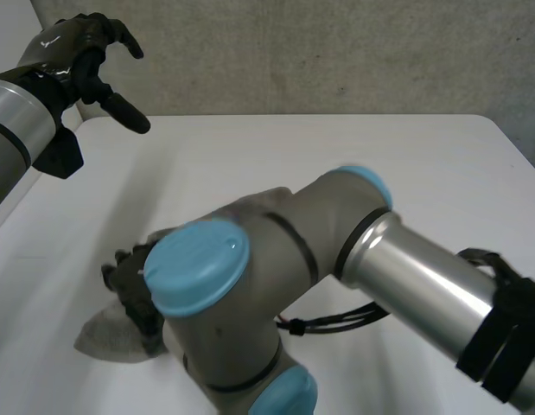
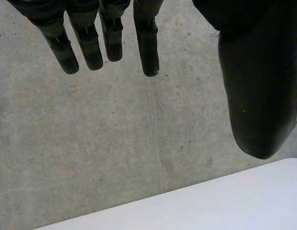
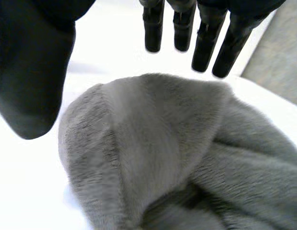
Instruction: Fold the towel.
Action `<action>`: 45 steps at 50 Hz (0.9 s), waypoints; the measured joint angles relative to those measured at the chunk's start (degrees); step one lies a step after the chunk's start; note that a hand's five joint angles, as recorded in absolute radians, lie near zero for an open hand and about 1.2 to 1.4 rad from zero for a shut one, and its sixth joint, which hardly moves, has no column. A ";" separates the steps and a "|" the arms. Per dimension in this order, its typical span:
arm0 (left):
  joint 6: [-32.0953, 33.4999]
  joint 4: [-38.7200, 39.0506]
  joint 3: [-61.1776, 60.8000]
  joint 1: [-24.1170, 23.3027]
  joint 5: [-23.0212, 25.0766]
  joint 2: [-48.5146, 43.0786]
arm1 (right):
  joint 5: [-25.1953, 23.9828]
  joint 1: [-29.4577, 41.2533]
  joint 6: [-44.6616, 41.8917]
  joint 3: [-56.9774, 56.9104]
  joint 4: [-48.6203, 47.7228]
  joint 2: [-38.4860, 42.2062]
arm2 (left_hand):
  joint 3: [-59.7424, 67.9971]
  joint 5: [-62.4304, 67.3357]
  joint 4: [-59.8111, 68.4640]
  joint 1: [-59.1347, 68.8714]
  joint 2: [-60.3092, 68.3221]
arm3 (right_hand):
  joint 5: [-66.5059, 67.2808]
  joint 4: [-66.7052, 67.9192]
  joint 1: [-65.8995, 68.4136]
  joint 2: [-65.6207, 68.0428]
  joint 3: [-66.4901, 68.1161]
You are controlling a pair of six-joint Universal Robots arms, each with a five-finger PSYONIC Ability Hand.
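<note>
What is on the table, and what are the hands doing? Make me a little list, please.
table: white
towel: grey, crumpled, lying on the table, not folded yet
right hand: open, palm over the towel
left hand: open, empty, raised near the table's far corner, away from the towel

Left hand (image 2: 258, 96), seen along its palm. The black fingers (image 2: 147, 48) extend straight and side by side, their tips free of contact. The thumb (image 2: 256, 124) stands apart from them, broad and close to the camera, also straight. Beyond the fingertips lies a grey, speckled, concrete-like background (image 2: 114, 143), crossed by a faint line. The white surface (image 2: 234, 201) enters beneath the thumb tip, its edge running obliquely across the grey ground.
</note>
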 measured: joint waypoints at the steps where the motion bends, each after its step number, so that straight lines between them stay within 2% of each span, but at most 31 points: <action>1: 0.00 0.00 0.00 0.07 0.02 -0.10 | 0.28 -1.19 -0.10 -0.13 0.16 -0.64 | 0.00 0.00 -0.02 0.00 -0.11 | -0.16 -0.78 -1.28 -1.07 -1.25; 12: -0.04 -0.76 -1.31 0.19 0.18 -2.26 | 0.93 -17.12 -1.10 -0.97 1.04 -4.74 | 0.00 0.00 -0.03 0.00 -0.17 | -0.16 -0.88 -2.18 -1.13 -1.58; 16: 0.15 -1.30 -4.49 0.15 0.19 -3.41 | 0.64 -20.62 -2.52 -1.96 0.96 -4.20 | 0.00 -0.01 -0.03 0.00 -0.17 | -0.16 -0.88 -2.33 -1.13 -1.58; 24: 2.86 -1.63 -12.04 0.52 -0.16 -4.94 | 0.18 -22.46 -5.92 -7.85 1.08 0.99 | 0.00 -0.01 -0.03 0.00 -0.17 | -0.16 -0.88 -2.39 -1.13 -1.58; 35: 7.91 0.37 -20.88 1.84 -0.33 -7.21 | -3.12 -22.22 -7.67 -21.20 5.19 13.03 | 0.00 -0.01 -0.03 0.00 -0.17 | 0.47 -0.71 -1.23 -0.83 -1.34; 39: 8.18 1.45 -22.22 1.71 -0.35 -9.36 | -3.84 -22.19 -7.65 -23.45 7.18 15.90 | 0.00 -0.01 -0.03 0.00 -0.17 | 11.41 9.18 9.03 9.34 9.01; 43: 8.13 1.94 -22.34 1.31 -0.41 -12.31 | -4.58 -22.16 -7.65 -23.52 8.82 16.98 | 0.00 0.00 -0.03 0.00 -0.17 | 33.50 31.30 31.95 32.99 31.95; 45: 8.08 1.91 -22.04 1.10 -0.39 -13.68 | -5.11 -22.15 -7.66 -23.15 9.56 16.97 | 0.11 0.44 0.05 0.13 0.00 | 40.66 38.57 38.90 39.70 38.61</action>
